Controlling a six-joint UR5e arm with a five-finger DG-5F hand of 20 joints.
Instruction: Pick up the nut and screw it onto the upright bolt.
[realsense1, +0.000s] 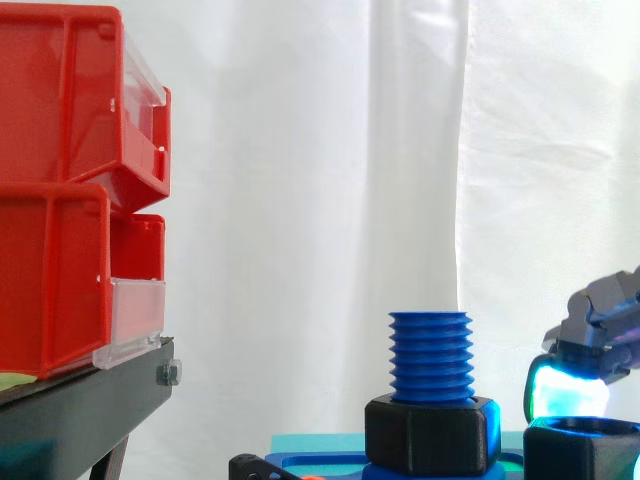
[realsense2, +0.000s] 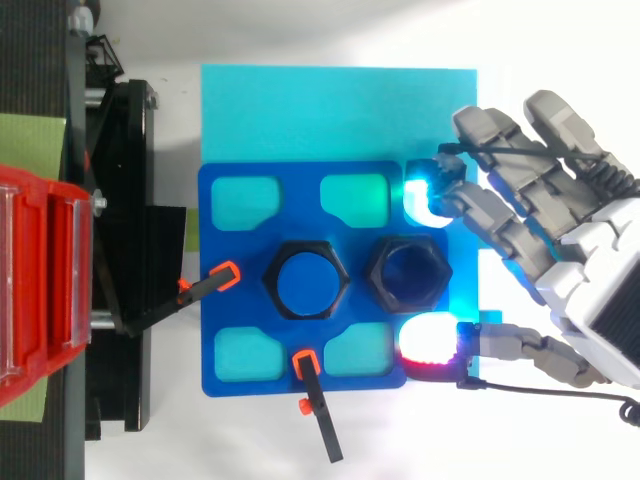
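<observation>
We find the loose black hexagonal plastic nut (realsense2: 407, 272) lying flat in the blue moulded fixture plate (realsense2: 215, 330), just beside the upright blue threaded plastic bolt (realsense1: 430, 355), which stands in a black hexagonal collar (realsense1: 430, 432) at its base. The plate rests on a flat cyan board (realsense2: 300, 110), and two black clamps with orange tips (realsense2: 205, 287) press on its edges, we judge to keep it from turning when the nut is twisted. The grey robot hand (realsense2: 590, 270) reaches in with its fingers spread, a cyan-glowing pad (realsense2: 420, 195) on one side of the nut and a red-and-white pad (realsense2: 430, 340) on the other. From above both pads stand a little clear of the nut's flats, so we read the hand as released and straddling it, ready to pinch; in the side view the cyan pad sits close above the rim, perhaps touching
</observation>
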